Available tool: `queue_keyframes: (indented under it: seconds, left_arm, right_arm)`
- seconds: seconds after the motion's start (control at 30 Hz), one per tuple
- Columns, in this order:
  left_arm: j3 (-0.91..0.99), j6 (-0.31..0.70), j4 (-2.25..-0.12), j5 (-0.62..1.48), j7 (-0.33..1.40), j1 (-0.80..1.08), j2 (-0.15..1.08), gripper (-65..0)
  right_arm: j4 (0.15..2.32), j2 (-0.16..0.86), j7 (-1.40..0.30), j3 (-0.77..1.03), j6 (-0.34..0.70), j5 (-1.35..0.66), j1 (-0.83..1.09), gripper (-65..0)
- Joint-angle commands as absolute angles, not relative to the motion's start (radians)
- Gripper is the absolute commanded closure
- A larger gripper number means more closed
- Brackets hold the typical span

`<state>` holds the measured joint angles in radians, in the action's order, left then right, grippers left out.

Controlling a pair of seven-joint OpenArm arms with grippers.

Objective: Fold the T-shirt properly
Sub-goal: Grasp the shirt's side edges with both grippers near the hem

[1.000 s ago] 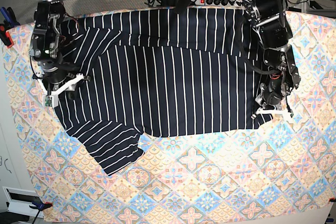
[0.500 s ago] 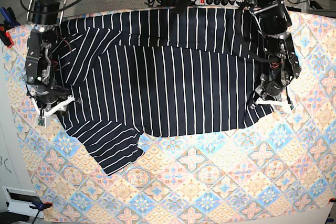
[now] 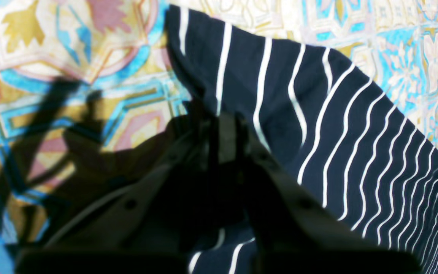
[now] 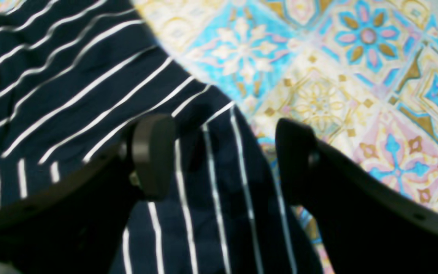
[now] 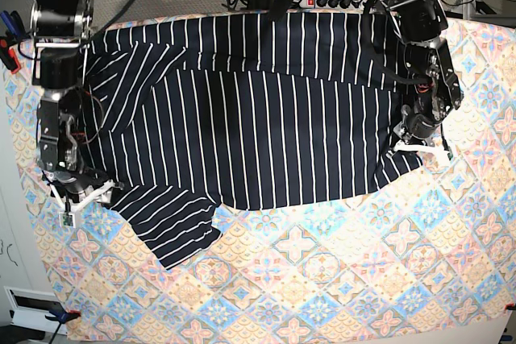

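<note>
Between its pinched-together jaws the left gripper (image 3: pixel 222 125) is clamping the T-shirt (image 5: pixel 266 126) hem corner, while the right gripper (image 4: pixel 222 160) is standing wide apart over the sleeve edge, the soft, limp, light cloth sprawling across the patterned cloth (image 5: pixel 339 279), likely best gripped at corners.

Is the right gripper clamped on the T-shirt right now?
No: in the right wrist view the right gripper has its jaws spread wide, with the striped T-shirt lying loose between them.

I note the T-shirt (image 5: pixel 266 110) is soft matt knit cloth; the patterned tablecloth (image 5: pixel 339 279) beneath looks matt woven fabric.
</note>
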<state>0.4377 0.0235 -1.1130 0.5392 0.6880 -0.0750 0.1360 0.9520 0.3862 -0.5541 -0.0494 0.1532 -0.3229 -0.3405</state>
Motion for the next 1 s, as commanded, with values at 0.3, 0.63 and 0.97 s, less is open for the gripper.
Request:
queue_keyframes:
  seconds: [0.3,0.63,0.97]
  left_arm:
    - [0.44,0.004,-1.205,0.608,0.717,-0.022,0.147,0.0]
    - [0.441,0.002,-1.26,0.65,0.754,0.018,0.163,0.0]
    - [0.441,0.002,-1.26,0.65,0.753,0.031,0.163,0.0]
  right_arm:
    - [0.699,0.432,-0.331,-0.334,0.153,-0.325,-0.495,-41.1]
    - [0.501,0.426,-0.17,-0.423,0.153,-0.325,-0.501,-41.2]
    - [0.443,0.426,-0.14,-0.479,0.231,-0.325,-0.495,-37.2]
